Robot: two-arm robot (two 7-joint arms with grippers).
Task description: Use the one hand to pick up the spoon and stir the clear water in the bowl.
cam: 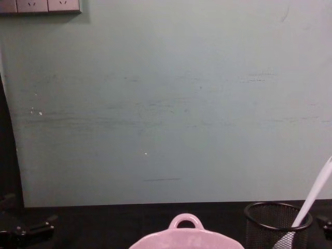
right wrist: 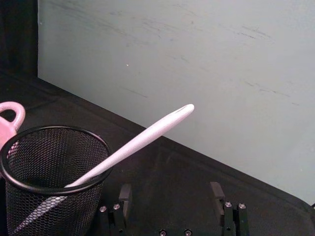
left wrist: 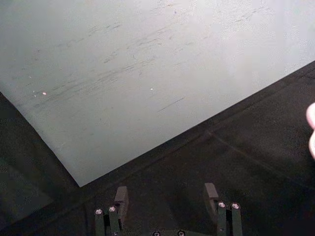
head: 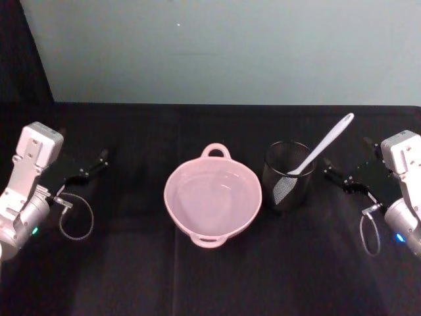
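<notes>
The pale pink bowl [head: 212,197] sits at the table's centre with clear water in it, and its loop handle [cam: 185,222] points to the far side. Just right of it, the white spoon [head: 325,145] stands in a black mesh cup [head: 288,175], its handle leaning up to the right [right wrist: 142,140]. My right gripper [head: 342,166] hovers open just right of the cup, its fingers [right wrist: 216,194] apart and empty, below the spoon's handle end. My left gripper [head: 92,162] hovers open and empty, far left of the bowl, fingers [left wrist: 210,193] spread.
A black cloth [head: 131,263] covers the table, and a pale green wall [cam: 166,104] stands behind its far edge. Cable loops [head: 75,220] hang by each wrist. Open cloth lies in front of the bowl and between it and the left gripper.
</notes>
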